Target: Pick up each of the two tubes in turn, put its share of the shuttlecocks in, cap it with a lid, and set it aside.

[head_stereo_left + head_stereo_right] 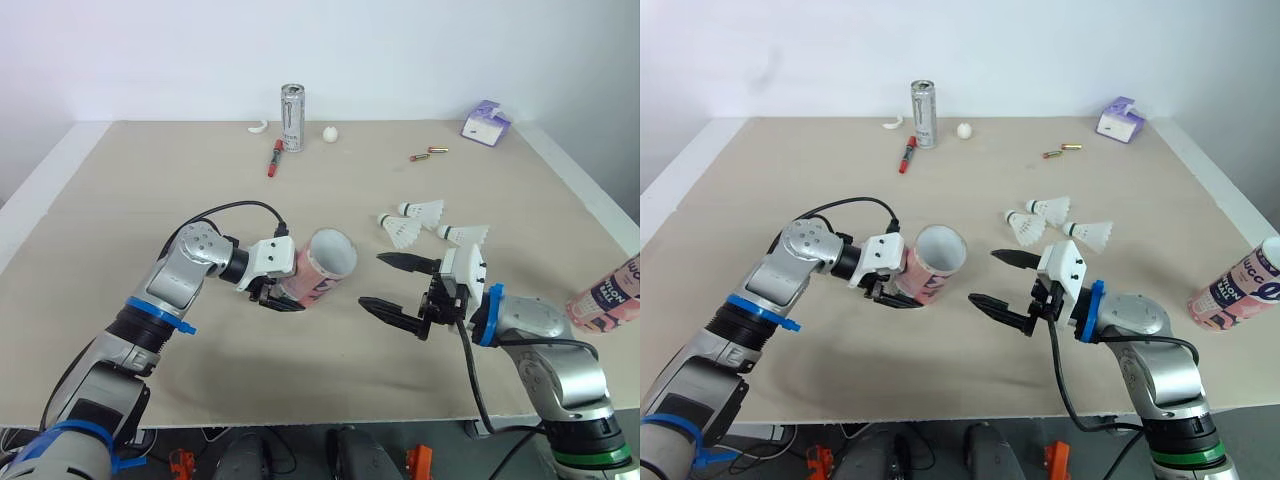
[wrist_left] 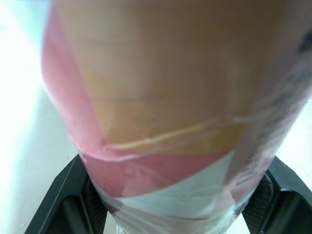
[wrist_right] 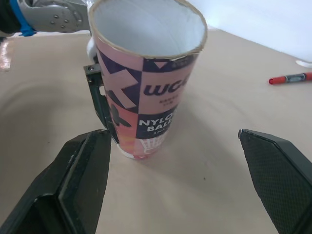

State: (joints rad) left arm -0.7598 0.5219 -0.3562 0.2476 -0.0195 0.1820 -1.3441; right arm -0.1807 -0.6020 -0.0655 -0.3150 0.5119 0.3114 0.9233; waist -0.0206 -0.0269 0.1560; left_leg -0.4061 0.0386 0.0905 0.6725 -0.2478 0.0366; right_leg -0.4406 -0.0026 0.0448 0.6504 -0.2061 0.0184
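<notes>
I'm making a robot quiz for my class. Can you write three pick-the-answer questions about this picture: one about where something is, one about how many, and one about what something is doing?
1. Where is the open tube?
A. in the left gripper
B. on the floor
C. on a shelf

2. How many shuttlecocks lie on the table?
A. one
B. three
C. six

3. How is the right gripper?
A. shut on a spoon
B. shut on a shuttlecock
C. open and empty

Answers:
1 A: its black fingers clamp the tube's sides.
2 B: three lie together just past the right gripper.
3 C: its fingers are spread with nothing between them.
</notes>
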